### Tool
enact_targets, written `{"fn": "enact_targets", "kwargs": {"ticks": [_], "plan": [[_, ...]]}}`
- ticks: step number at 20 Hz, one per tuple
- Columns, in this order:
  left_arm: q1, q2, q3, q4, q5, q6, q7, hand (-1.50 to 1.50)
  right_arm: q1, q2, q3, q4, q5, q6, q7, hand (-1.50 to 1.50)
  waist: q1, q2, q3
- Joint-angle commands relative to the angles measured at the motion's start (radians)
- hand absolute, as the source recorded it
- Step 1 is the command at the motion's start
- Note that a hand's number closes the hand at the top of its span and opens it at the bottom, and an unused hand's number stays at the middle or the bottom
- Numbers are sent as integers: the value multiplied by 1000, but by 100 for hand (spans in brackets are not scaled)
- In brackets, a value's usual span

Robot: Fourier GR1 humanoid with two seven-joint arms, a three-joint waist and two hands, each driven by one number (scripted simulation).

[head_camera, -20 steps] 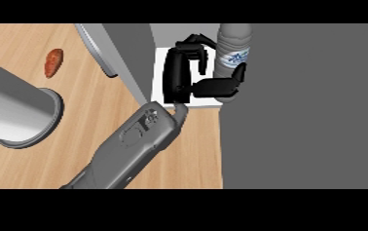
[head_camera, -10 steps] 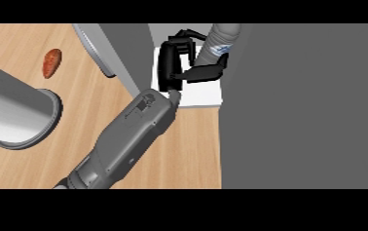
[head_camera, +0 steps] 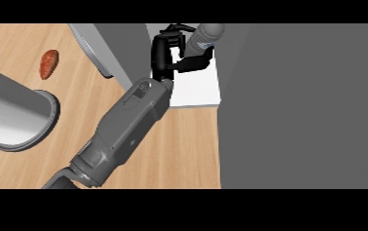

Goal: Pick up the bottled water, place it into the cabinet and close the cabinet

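The bottled water (head_camera: 206, 36), a pale grey bottle with a blue-and-white label, hangs tilted over the far end of the cabinet's white floor (head_camera: 197, 89). My left hand (head_camera: 164, 54) is shut on it: the fingers curl round its far side and the thumb presses its near side. The grey forearm runs in from the lower left and hides part of the cabinet's opening. The cabinet's grey door (head_camera: 101, 49) stands open to the left of the hand. My right hand does not show.
A small reddish-brown food item (head_camera: 49, 63) lies on the wooden counter at the left. A large grey round vessel (head_camera: 25, 120) sits at the left edge. The cabinet's dark grey body (head_camera: 295, 108) fills the right side.
My left hand has carried the bottle further away and to the left, deeper over the cabinet's floor. The forearm has followed it.
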Motion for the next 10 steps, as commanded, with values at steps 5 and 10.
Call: {"fn": "enact_targets", "kwargs": {"ticks": [5,10], "plan": [[-174,0,3,258,-83,10,6,-150,3,-3,-14,-56,-127,6,30,-150,-9,5,0],[-199,-1,11,363,-93,-26,-14,-150,-52,-17,-18,-52,-125,-20,60,-150,-8,14,0]]}}
